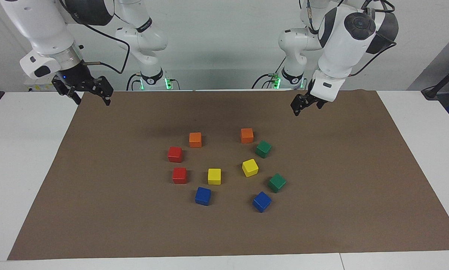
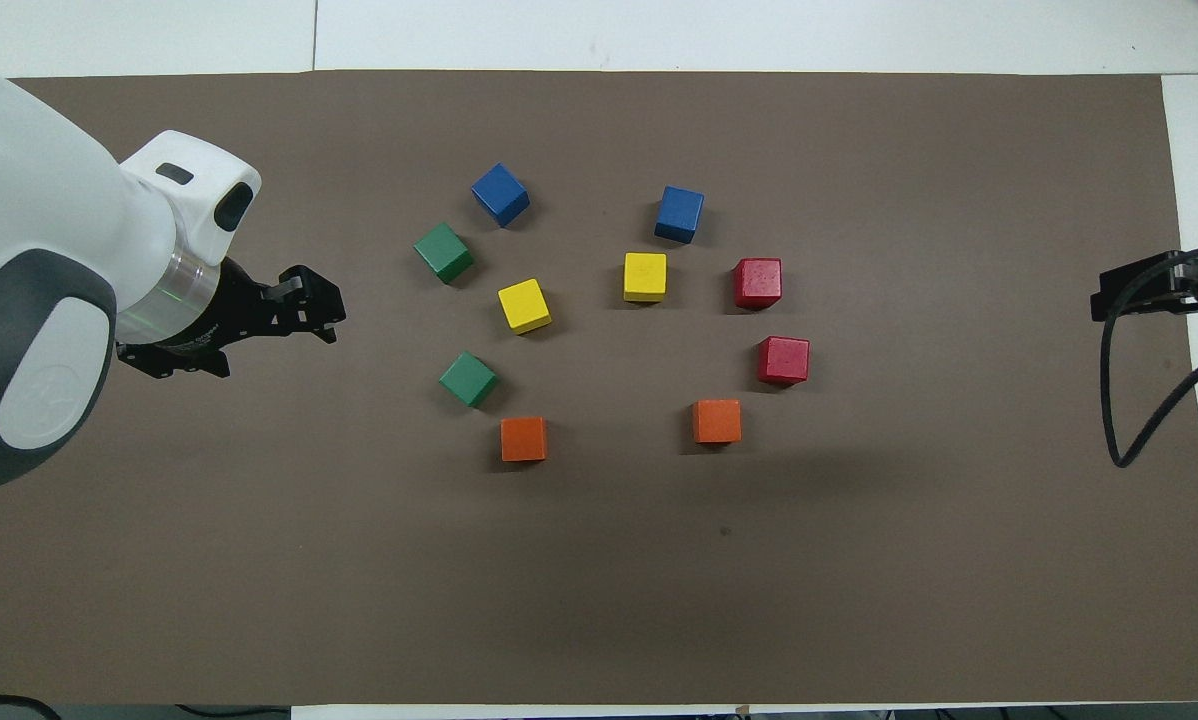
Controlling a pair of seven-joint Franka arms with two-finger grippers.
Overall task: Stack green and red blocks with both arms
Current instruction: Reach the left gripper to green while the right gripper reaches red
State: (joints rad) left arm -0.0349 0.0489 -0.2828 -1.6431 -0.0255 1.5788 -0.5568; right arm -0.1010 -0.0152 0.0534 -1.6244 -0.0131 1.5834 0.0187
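Two green blocks (image 1: 264, 149) (image 1: 277, 182) lie toward the left arm's end of the mat (image 1: 97, 187), two red blocks (image 1: 175, 154) (image 1: 179, 175) toward the right arm's, none stacked, among orange, yellow and blue cubes. Left gripper (image 1: 306, 104) hangs over the mat, right gripper (image 1: 87, 92), half cut off overhead, over its edge; both jaws released, empty

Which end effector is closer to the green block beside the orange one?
Left end effector, raised over the mat beside that green block; right end effector hangs at the table's other end.
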